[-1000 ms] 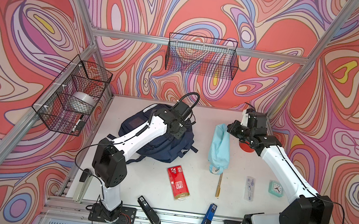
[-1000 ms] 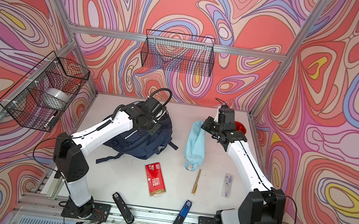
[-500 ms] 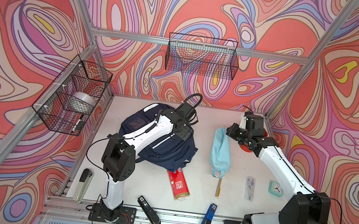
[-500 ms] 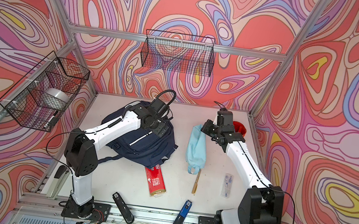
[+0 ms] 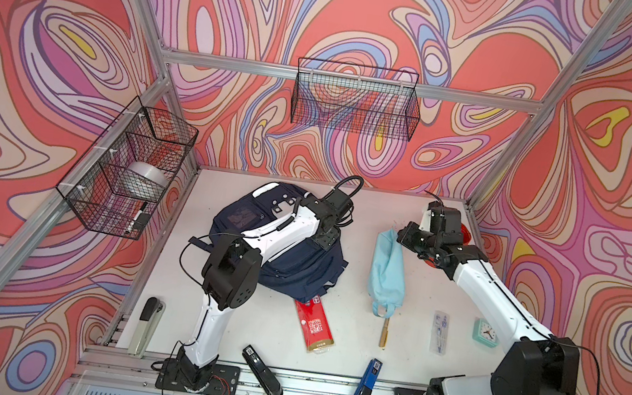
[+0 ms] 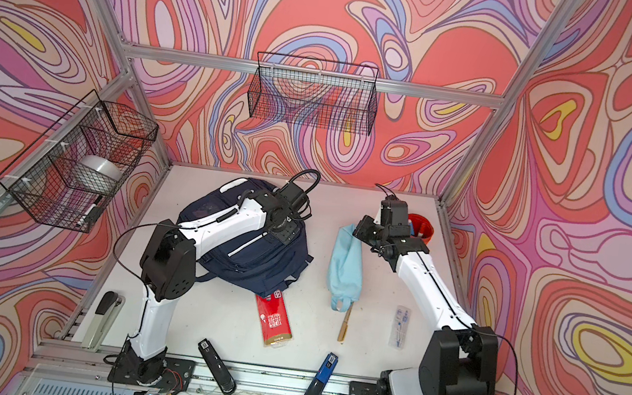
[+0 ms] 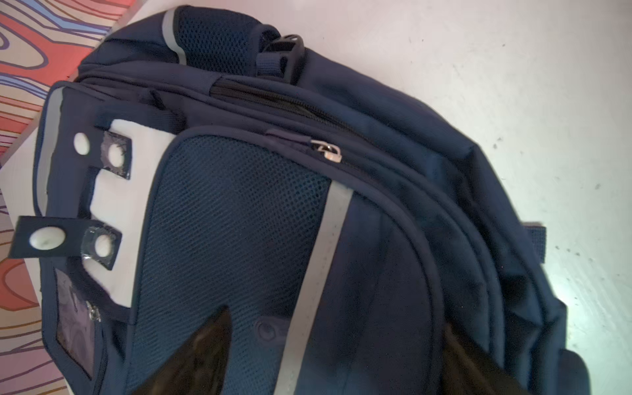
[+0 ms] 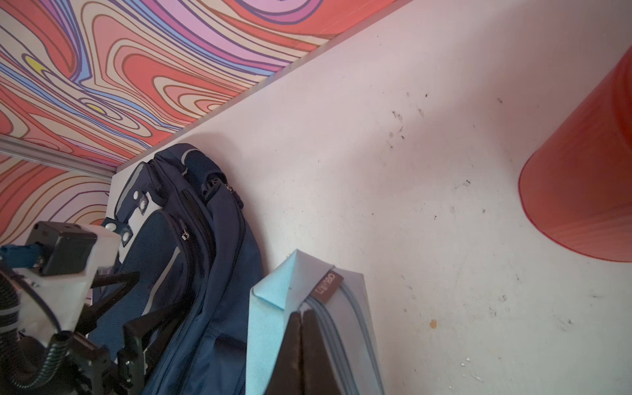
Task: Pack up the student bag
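Navy bag [image 5: 296, 263] lies at the tabletop's [image 5: 367, 210] back left, front pockets up, likely so its zips can be reached. Left claw [image 7: 337, 325] hovers open over the mesh pocket. Right claw [image 8: 302, 314] is closed against the pouch's [image 5: 386, 267] end, perhaps steadying it; whether it pinches fabric is unclear.

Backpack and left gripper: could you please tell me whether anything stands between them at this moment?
Nothing visible does. In the left wrist view the left gripper hangs open over the backpack, with only its own fabric between the fingers. Whether they touch the fabric I cannot tell.
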Robot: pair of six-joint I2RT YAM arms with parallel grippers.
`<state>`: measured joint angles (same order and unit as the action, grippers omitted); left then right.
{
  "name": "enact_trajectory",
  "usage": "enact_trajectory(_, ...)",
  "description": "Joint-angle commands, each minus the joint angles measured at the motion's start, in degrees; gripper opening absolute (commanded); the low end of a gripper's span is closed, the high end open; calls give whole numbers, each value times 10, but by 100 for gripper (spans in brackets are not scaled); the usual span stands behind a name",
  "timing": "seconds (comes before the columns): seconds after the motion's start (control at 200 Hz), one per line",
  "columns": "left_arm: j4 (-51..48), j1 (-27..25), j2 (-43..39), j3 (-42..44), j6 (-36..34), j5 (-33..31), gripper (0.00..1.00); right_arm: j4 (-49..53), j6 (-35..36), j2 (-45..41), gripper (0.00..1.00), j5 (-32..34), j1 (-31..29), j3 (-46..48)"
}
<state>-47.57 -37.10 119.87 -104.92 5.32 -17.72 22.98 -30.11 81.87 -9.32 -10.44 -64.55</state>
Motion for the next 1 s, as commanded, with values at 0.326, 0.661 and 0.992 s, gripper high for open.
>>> enact_trajectory(0.326, -82, 46, -82, -86, 14, 109, 0, -57, -63, -5, 0, -44, -8, 5)
enact_trajectory(0.661, -60, 107, -132, -68, 27, 262, 0, -98, -139, 75, 0, -74, -74, -105)
enact_trajectory(0.992, -42, 116, -127, -81, 37, 297, 0, -153, -261, 190, 0, -75, -110, -207)
